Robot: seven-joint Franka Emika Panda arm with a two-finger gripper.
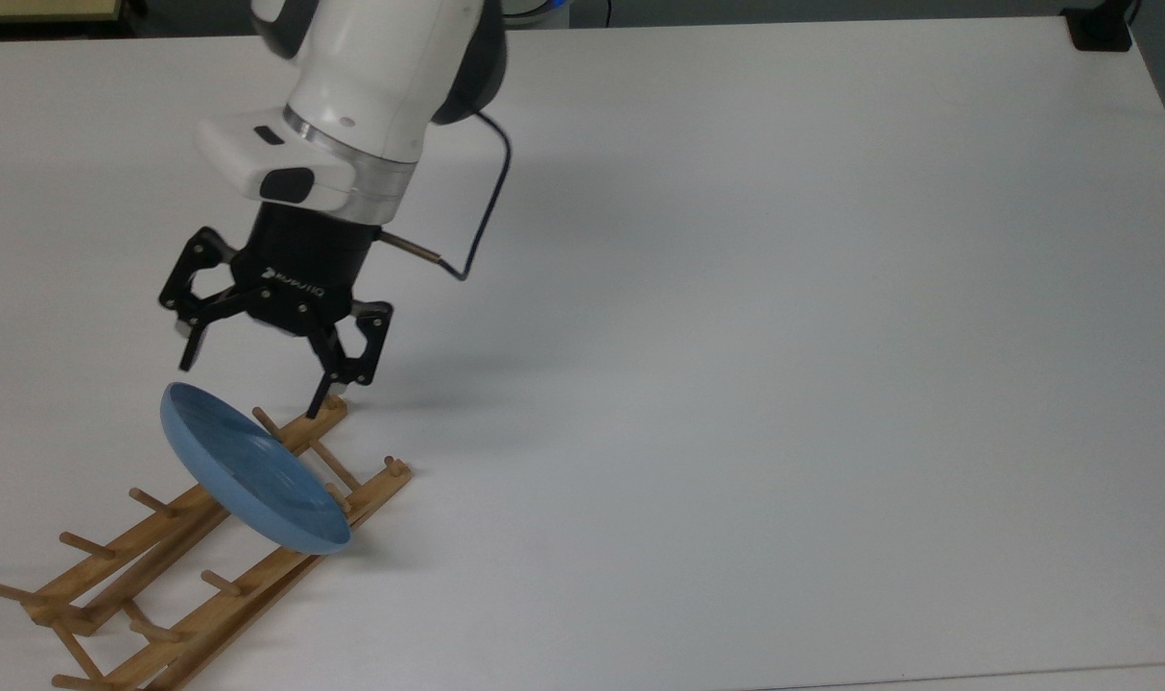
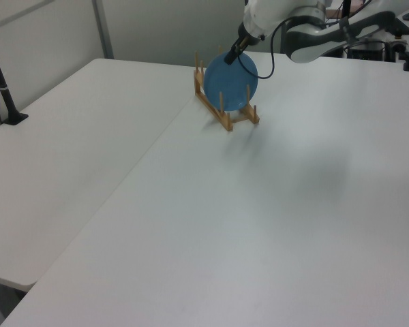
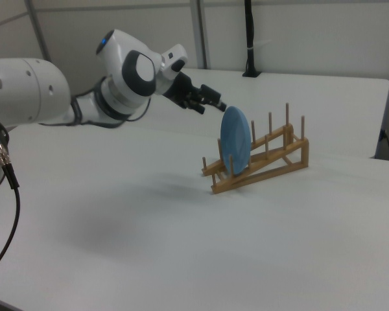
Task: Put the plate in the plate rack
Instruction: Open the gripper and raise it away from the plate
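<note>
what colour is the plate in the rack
Plain light blue plate; the top view shows it best.
</note>
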